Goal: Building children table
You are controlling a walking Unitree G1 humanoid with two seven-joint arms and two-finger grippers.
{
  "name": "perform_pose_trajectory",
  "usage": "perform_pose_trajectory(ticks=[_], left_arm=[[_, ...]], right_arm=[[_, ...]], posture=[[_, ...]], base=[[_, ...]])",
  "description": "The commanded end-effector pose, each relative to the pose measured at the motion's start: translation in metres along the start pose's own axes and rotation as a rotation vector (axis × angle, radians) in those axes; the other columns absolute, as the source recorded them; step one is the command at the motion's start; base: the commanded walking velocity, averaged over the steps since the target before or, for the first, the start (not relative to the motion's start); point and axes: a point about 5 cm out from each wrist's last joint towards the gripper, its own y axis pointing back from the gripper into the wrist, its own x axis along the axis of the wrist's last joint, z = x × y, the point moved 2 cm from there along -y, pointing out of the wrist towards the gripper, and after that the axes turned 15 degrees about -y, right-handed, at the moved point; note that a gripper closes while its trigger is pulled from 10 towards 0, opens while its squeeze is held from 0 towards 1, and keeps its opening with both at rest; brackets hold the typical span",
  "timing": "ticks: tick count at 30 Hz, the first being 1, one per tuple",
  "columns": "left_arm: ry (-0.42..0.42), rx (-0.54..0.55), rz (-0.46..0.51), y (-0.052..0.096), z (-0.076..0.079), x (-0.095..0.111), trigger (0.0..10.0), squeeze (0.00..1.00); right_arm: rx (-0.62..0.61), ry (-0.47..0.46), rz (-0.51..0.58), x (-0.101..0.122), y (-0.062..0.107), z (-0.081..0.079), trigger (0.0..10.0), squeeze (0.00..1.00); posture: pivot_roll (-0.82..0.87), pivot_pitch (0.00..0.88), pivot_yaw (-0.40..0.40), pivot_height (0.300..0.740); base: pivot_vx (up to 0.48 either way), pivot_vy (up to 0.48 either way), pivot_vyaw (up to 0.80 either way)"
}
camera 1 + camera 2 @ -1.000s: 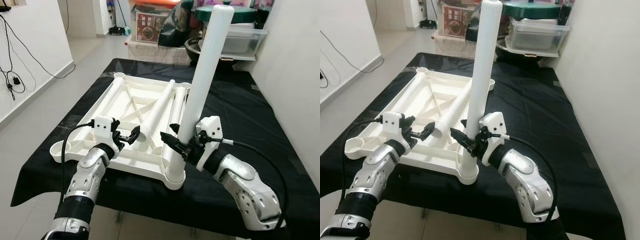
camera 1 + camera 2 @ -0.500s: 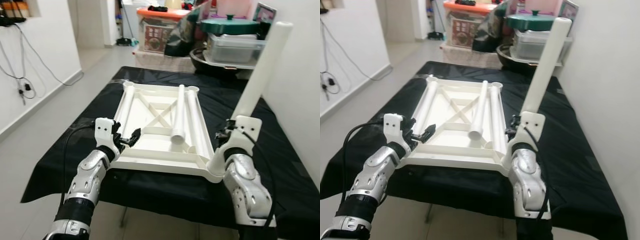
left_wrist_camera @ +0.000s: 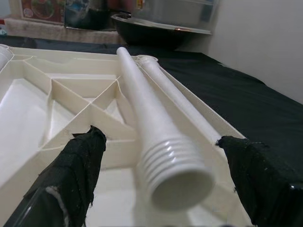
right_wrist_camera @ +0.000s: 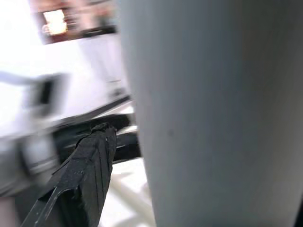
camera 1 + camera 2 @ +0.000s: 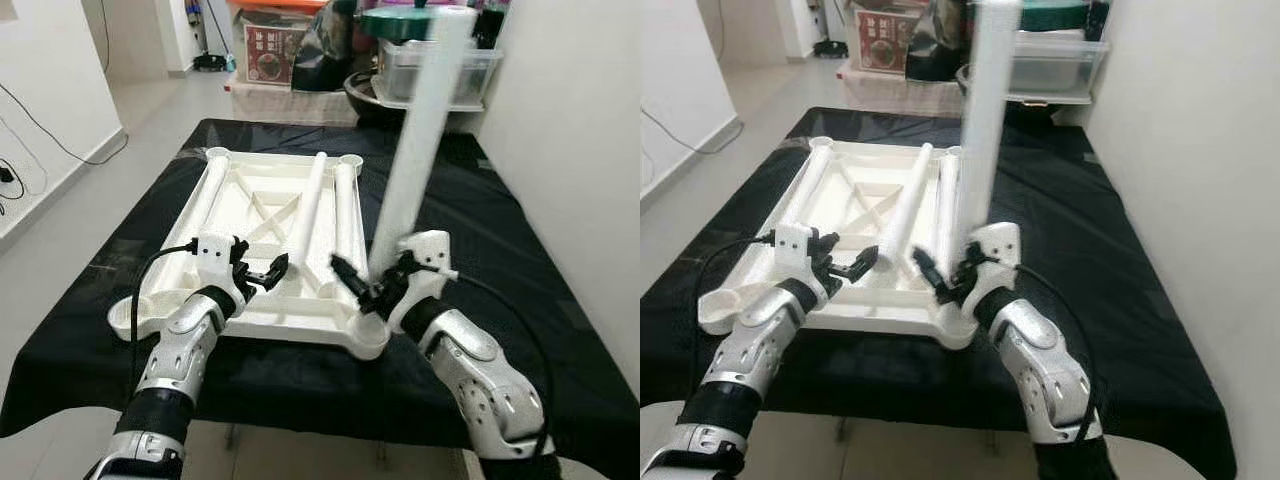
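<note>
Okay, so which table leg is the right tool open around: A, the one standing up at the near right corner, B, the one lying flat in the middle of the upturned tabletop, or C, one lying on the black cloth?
A: the right tool is open around the upright white plastic table leg standing at the near right corner of the upturned white plastic tabletop.

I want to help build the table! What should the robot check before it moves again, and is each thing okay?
1. Standing leg sits in the near right corner socket: ok, its foot is there.
2. Leg upright: not ok, it tilts and is blurred.
3. Right end effector grips the leg: not ok, the fingers are open around it.
4. Left end effector open: ok, fingers apart in front of the threaded end of a lying leg.
5. Tabletop upside down, flat on the black cloth: ok.
6. Other legs lie inside the tabletop: ok.
</note>
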Motion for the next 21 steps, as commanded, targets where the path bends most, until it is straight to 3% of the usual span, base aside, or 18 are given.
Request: perform_pose_trajectory(ticks=[1, 2, 3, 5, 6, 8, 9, 11, 12, 13, 14, 15, 17, 18, 19, 20, 21], left_arm=[[-0.005, 0.000, 0.000, -0.001, 0.003, -0.001, 10.0, 0.00], [-0.005, 0.000, 0.000, -0.001, 0.003, -0.001, 10.0, 0.00], [-0.002, -0.001, 0.002, 0.000, 0.004, -0.001, 10.0, 0.00], [0.000, -0.002, 0.003, 0.000, 0.005, -0.001, 10.0, 0.00], [-0.001, 0.006, -0.008, 0.003, 0.003, -0.005, 10.0, 0.00], [-0.005, 0.015, -0.018, 0.006, -0.001, -0.008, 10.0, 0.00], [-0.007, 0.017, -0.018, 0.006, -0.002, -0.007, 10.0, 0.00], [-0.007, 0.017, -0.018, 0.006, -0.002, -0.007, 10.0, 0.00], [-0.009, 0.017, -0.016, 0.006, -0.003, -0.007, 10.0, 0.00], [-0.010, 0.019, -0.017, 0.006, -0.004, -0.007, 10.0, 0.00], [-0.010, 0.019, -0.017, 0.006, -0.004, -0.007, 10.0, 0.00], [-0.008, 0.019, -0.016, 0.005, -0.002, -0.007, 10.0, 0.00], [-0.008, 0.019, -0.016, 0.005, -0.002, -0.007, 10.0, 0.00], [-0.006, 0.019, -0.016, 0.004, -0.001, -0.007, 10.0, 0.00], [-0.005, 0.005, -0.015, 0.003, 0.005, -0.008, 10.0, 0.00], [-0.001, -0.007, -0.014, 0.004, 0.008, -0.008, 10.0, 0.00], [0.003, -0.016, -0.016, 0.005, 0.010, -0.009, 10.0, 0.00]], right_arm=[[0.085, -0.001, -0.058, -0.013, 0.000, -0.009, 9.6, 0.00], [0.085, -0.001, -0.058, -0.013, 0.000, -0.009, 9.6, 0.00], [0.077, -0.018, -0.071, -0.017, 0.002, -0.006, 5.1, 0.00], [0.081, -0.034, -0.078, -0.020, 0.003, -0.004, 5.1, 0.00], [0.066, -0.046, -0.082, -0.024, 0.003, 0.001, 0.0, 0.00], [-0.019, -0.066, -0.070, -0.029, 0.001, 0.015, 0.0, 0.00], [-0.130, -0.067, -0.052, -0.028, -0.002, 0.027, 0.0, 0.00], [-0.130, -0.067, -0.052, -0.028, -0.002, 0.027, 0.0, 0.00], [-0.265, -0.085, -0.048, -0.030, -0.003, 0.042, 0.0, 0.00], [-0.497, -0.109, -0.051, -0.034, 0.004, 0.067, 0.0, 0.00], [-0.497, -0.109, -0.051, -0.034, 0.004, 0.067, 0.0, 0.00], [-0.736, -0.124, -0.058, -0.039, 0.018, 0.091, 0.0, 0.00], [-0.736, -0.124, -0.058, -0.039, 0.018, 0.091, 0.0, 0.00], [-0.882, -0.131, -0.066, -0.043, 0.030, 0.104, 0.0, 0.00], [-0.947, -0.097, -0.029, -0.037, 0.036, 0.106, 0.0, 0.00], [-0.940, -0.064, 0.004, -0.031, 0.035, 0.101, 7.4, 0.00], [-0.906, -0.051, 0.032, -0.027, 0.032, 0.094, 7.4, 0.00]], posture=[[0.05, 0.000, -0.056, 0.740], [0.05, 0.000, -0.056, 0.740], [0.05, 0.000, -0.056, 0.740], [0.05, 0.000, -0.056, 0.740], [0.06, 0.000, -0.060, 0.740], [0.06, 0.000, -0.062, 0.740], [0.06, 0.000, -0.064, 0.740], [0.06, 0.000, -0.064, 0.740], [0.06, 0.000, -0.065, 0.740], [0.05, 0.000, -0.064, 0.740], [0.05, 0.000, -0.064, 0.740], [0.05, 0.000, -0.063, 0.740], [0.05, 0.000, -0.063, 0.740], [0.04, 0.000, -0.061, 0.740], [0.04, 0.000, -0.052, 0.740], [0.04, 0.000, -0.052, 0.740], [0.03, 0.000, -0.043, 0.740]], base=[[0.000, 0.000, 0.00], [0.000, 0.000, 0.00], [0.000, 0.000, 0.00], [0.000, 0.000, 0.00], [0.000, 0.000, 0.00], [0.000, 0.000, 0.00], [0.000, 0.000, 0.00], [0.000, 0.000, 0.00], [0.000, 0.000, 0.00], [0.000, 0.000, 0.00], [0.000, 0.000, 0.00], [0.000, 0.000, 0.00], [0.000, 0.000, 0.00], [0.000, 0.000, 0.00], [0.000, 0.000, 0.00], [0.000, 0.000, 0.00], [0.000, 0.000, 0.00]])
